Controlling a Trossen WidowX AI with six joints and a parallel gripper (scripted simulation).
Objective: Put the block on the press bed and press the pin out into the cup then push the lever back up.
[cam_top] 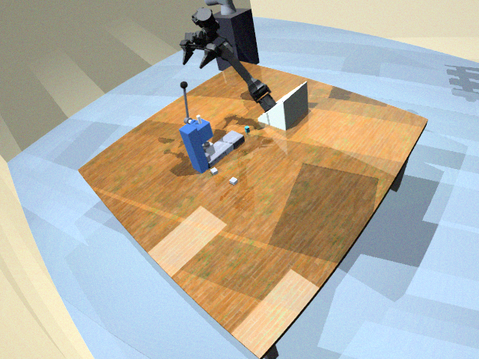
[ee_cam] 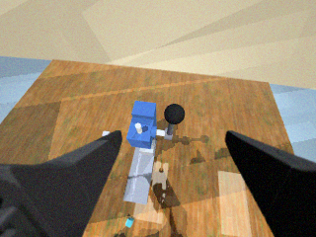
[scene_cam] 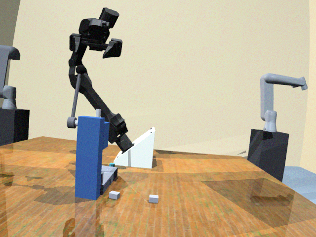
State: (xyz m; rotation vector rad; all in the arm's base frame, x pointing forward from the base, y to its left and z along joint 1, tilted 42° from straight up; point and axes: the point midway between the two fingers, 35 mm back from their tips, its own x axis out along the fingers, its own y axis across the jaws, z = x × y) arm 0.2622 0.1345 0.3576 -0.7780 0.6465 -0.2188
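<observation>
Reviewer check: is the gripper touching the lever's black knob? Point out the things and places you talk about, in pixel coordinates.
Apart. The top view shows the open gripper (cam_top: 194, 65) (scene_cam: 89, 54) (ee_cam: 172, 135) above the black knob (cam_top: 183, 84) (scene_cam: 81, 69) (ee_cam: 174, 114), with background visible between the fingers and it.

Cream walls (cam_top: 367, 19) (scene_cam: 204, 63) (ee_cam: 222, 30) rise behind a pale blue floor (cam_top: 123, 305) (scene_cam: 302, 178) (ee_cam: 12, 74). Patchy shadows cross the brown wooden table (cam_top: 247, 232) (scene_cam: 178, 219) (ee_cam: 89, 89); 2 dark pedestals (scene_cam: 267, 153) (scene_cam: 21, 125) stand beyond it.

Robot workcell of laboratory or workshop type.
Landmark: blue press (cam_top: 195, 148) (scene_cam: 88, 158) (ee_cam: 143, 125), standing on a wood-grained table (cam_top: 239, 239) (scene_cam: 178, 219) (ee_cam: 207, 94). Behind the press, a black arm (cam_top: 242, 73) (scene_cam: 98, 100) rises from a white wedge mount (cam_top: 275, 117) (scene_cam: 142, 155); farther behind, to its right in the exterior view, a grey arm (scene_cam: 267, 99) tops a dark pedestal (scene_cam: 267, 153).
</observation>
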